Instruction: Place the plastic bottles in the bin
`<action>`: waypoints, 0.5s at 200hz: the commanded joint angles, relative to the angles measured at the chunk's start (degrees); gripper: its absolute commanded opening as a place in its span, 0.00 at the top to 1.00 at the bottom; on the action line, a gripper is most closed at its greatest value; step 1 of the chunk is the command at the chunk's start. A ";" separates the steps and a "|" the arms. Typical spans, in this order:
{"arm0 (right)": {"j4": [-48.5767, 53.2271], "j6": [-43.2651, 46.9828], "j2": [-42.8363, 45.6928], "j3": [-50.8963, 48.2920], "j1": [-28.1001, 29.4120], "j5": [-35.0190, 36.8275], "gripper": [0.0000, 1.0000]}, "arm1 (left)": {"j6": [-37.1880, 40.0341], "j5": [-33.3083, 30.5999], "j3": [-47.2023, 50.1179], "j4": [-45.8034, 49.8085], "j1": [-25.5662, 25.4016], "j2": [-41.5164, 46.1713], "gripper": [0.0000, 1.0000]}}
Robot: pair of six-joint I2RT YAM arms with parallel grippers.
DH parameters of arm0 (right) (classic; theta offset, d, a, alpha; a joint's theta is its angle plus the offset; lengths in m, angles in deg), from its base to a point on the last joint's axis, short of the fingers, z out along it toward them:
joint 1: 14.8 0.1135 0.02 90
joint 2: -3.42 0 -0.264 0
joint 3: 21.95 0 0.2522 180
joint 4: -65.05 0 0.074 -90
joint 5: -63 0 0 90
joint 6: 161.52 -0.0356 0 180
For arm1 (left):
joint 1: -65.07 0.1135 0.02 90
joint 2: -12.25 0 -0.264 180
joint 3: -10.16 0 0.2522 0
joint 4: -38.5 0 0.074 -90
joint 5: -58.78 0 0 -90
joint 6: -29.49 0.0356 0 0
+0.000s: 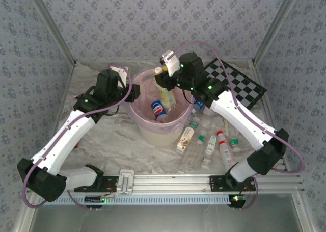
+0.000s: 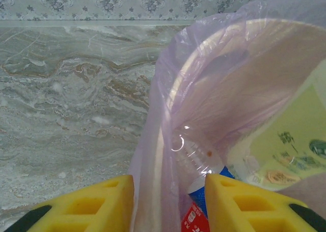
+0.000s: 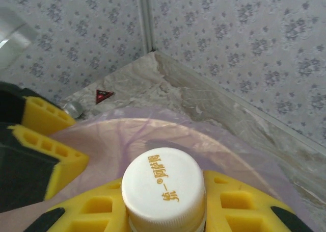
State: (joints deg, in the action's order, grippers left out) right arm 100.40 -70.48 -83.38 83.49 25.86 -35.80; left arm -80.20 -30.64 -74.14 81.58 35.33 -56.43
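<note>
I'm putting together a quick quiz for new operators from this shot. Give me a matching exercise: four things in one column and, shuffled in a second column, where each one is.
Things
1. white-capped bottle
2. blue-labelled bottle
3. chequered board
4. orange-and-white-labelled bottle

Places
A. lying on the table, to the right of the bin
B. held in the right gripper above the bin
C. inside the bin
D. at the table's far right corner

Pairs: 1-B; 2-C; 3-D; 4-A
</note>
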 commanded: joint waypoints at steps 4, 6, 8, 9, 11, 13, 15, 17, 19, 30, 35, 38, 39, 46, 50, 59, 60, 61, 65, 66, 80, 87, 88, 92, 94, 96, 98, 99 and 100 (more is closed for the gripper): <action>12.61 -8.68 0.14 1.63 2.58 -12.32 1.00 | -0.18 -0.23 0.38 0.69 -0.56 -0.91 0.59; 12.61 -8.84 0.30 1.87 2.58 -12.65 1.00 | -0.18 -0.23 0.38 0.62 -0.56 -0.90 0.59; 12.61 -9.03 0.49 2.09 2.58 -13.00 1.00 | -0.18 -0.29 0.44 0.62 -0.58 -0.85 0.59; 12.61 -9.12 0.58 2.23 2.58 -13.09 1.00 | -0.14 -0.35 0.43 0.63 -0.58 -0.84 0.59; 12.58 -9.30 0.72 2.40 2.51 -13.22 0.99 | -0.10 -0.39 0.37 0.65 -0.59 -0.84 0.59; 12.58 -9.48 0.88 2.61 2.49 -13.56 1.00 | -0.10 -0.49 0.40 0.56 -0.59 -0.84 0.59; 12.58 -9.65 1.05 2.84 2.51 -13.78 1.00 | -0.09 -0.53 0.40 0.50 -0.59 -0.84 0.59; 12.60 -9.81 1.21 3.06 2.50 -14.03 1.00 | -0.09 -0.61 0.41 0.50 -0.59 -0.79 0.59; 12.60 -10.00 1.38 3.22 2.49 -14.29 0.99 | -0.05 -0.65 0.34 0.57 -0.59 -0.76 0.59; 12.60 -10.80 2.04 3.84 2.54 -15.79 1.00 | -0.01 -0.76 0.24 0.69 -0.59 -0.68 0.59; 12.53 -11.16 2.25 3.84 2.49 -16.34 1.00 | 0.05 -0.81 0.23 0.73 -0.55 -0.66 0.59; 12.44 -11.41 2.36 3.90 2.52 -16.53 0.99 | 0.08 -0.81 0.22 0.74 -0.58 -0.58 0.59; 12.39 -11.50 2.40 3.92 2.51 -16.56 0.99 | 0.04 -0.78 0.22 0.74 -0.58 -0.58 0.59; 12.19 -11.80 2.55 3.95 2.50 -16.98 1.00 | 0.08 -0.76 0.23 0.65 -0.59 -0.57 0.60; 12.02 -11.97 2.55 3.83 2.49 -17.10 1.00 | 0.08 -0.76 0.18 0.56 -0.58 -0.53 0.60; 11.96 -12.11 2.54 3.64 2.52 -16.62 1.00 | 0.17 -0.75 0.12 0.50 -0.59 -0.56 0.60; 12.02 -12.11 2.53 3.62 2.50 -16.48 1.00 | 0.17 -0.75 0.09 0.53 -0.59 -0.57 0.60; 12.05 -12.11 2.48 3.52 2.50 -16.28 1.00 | 0.17 -0.75 0.07 0.55 -0.59 -0.57 0.60; 12.39 -12.05 2.24 3.51 2.50 -15.57 1.00 | 0.17 -0.78 0.01 0.56 -0.59 -0.57 0.60; 12.50 -11.99 2.20 3.51 2.54 -15.38 1.00 | 0.17 -0.77 -0.01 0.51 -0.54 -0.57 0.60; 15.20 -10.80 0.96 3.36 2.54 -11.57 1.00 | 0.34 -0.80 -0.26 0.49 -0.56 -0.57 0.60; 16.00 -10.46 0.26 3.00 2.43 -10.12 1.00 | 0.42 -0.92 -0.37 0.62 -0.59 -0.57 0.61; 16.06 -10.45 0.16 2.90 2.42 -9.89 1.00 | 0.43 -0.93 -0.42 0.68 -0.59 -0.57 0.61; 16.24 -10.45 -0.25 2.54 2.33 -9.32 1.00 | 0.52 -0.93 -0.47 0.71 -0.54 -0.57 0.61; 16.37 -10.51 -0.46 2.36 2.32 -9.14 1.00 | 0.52 -0.86 -0.56 0.73 -0.57 -0.57 0.61; 16.38 -10.53 -0.64 2.14 2.27 -9.07 1.00 | 0.52 -0.85 -0.60 0.82 -0.58 -0.57 0.61; 16.38 -10.57 -0.82 1.94 2.19 -9.05 1.00 | 0.52 -0.84 -0.66 0.89 -0.56 -0.53 0.61; 16.38 -10.60 -0.95 1.84 2.17 -9.00 1.00 | 0.52 -0.84 -0.65 0.86 -0.57 -0.51 0.61; 16.38 -10.61 -1.06 1.75 2.15 -8.98 1.00 | 0.52 -0.84 -0.65 0.89 -0.58 -0.50 0.61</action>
State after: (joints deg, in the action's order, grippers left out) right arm 110.91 -80.25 -81.76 86.57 28.60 -47.82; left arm -80.13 -30.92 -74.17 80.71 35.33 -56.43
